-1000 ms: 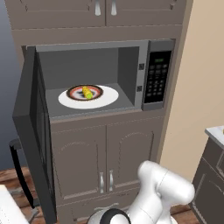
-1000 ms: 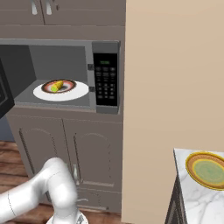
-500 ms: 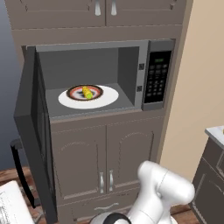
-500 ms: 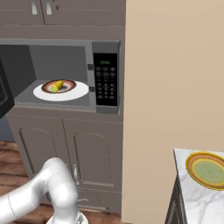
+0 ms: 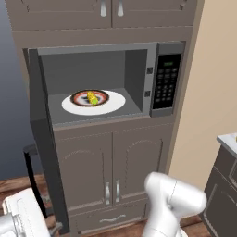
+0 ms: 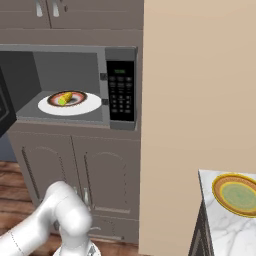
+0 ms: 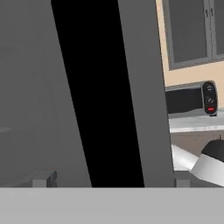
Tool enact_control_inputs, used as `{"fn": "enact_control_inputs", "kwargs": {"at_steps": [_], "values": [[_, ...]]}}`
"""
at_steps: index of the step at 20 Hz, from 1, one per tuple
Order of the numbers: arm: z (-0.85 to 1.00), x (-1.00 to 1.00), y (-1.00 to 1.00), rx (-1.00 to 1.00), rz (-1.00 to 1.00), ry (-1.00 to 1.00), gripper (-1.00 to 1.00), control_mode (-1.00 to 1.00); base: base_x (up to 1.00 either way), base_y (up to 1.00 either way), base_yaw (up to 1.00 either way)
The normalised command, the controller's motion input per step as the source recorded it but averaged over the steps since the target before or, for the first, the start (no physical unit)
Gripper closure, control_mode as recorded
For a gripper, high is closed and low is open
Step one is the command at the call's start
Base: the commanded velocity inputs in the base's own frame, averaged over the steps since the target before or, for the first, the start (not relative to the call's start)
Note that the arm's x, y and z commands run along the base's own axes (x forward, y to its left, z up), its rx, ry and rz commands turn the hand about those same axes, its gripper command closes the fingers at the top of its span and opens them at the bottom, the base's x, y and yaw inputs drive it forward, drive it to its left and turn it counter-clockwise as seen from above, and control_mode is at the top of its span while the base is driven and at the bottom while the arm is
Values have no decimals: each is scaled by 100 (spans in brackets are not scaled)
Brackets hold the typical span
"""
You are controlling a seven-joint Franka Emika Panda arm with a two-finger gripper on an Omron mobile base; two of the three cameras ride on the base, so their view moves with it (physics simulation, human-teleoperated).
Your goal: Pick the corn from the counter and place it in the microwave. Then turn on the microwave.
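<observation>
Microwave (image 5: 106, 78): built into a column of grey-brown cabinets; cavity exposed, door (image 5: 46, 143) swung out to the left, its black bar handle (image 5: 31, 178) on the outer face.
Keypad panel (image 5: 165, 81): black, at the right edge of the microwave, with a green display at its top.
White plate (image 5: 113, 102): round, lying on the cavity floor, toward its left half.
Dish (image 5: 81, 97): dark-rimmed, resting on the white plate, toward its left edge.
Corn (image 5: 92, 98): small yellow cob lying in the dish, inside the microwave; also visible at (image 6: 65, 99).
Cabinets (image 5: 111, 171): two panelled doors below the microwave, two more above it.
Wall (image 6: 200, 100): plain beige panel to the right of the cabinet column.
Counter (image 6: 220, 225): pale marbled corner at the lower right, carrying a yellow-green bowl (image 6: 239, 194) near its back edge.
Floor (image 6: 15, 200): reddish-brown wood planks.
Gripper: low beside the door; finger spacing cannot be determined.
Hand view: close grey door surface with its black bar handle (image 7: 100, 96).
</observation>
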Motion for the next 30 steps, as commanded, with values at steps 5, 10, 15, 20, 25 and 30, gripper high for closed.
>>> {"fn": "enact_control_inputs", "kwargs": {"at_steps": [5, 10, 15, 20, 25, 30], "values": [[7, 0, -49, 3, 2, 0, -100, -100, 0, 0, 0], [6, 0, -48, 4, 3, 1, -100, -100, 0, 0, 0], [6, 2, -43, 3, 1, 0, -100, -100, 0, 0, 0], [4, 6, -45, 2, 1, 0, -100, -100, 0, 0, 0], [0, 3, -46, 2, 3, 1, -100, -100, 0, 0, 0], [0, 10, -39, 2, 3, 1, -100, -100, 0, 0, 0]]}}
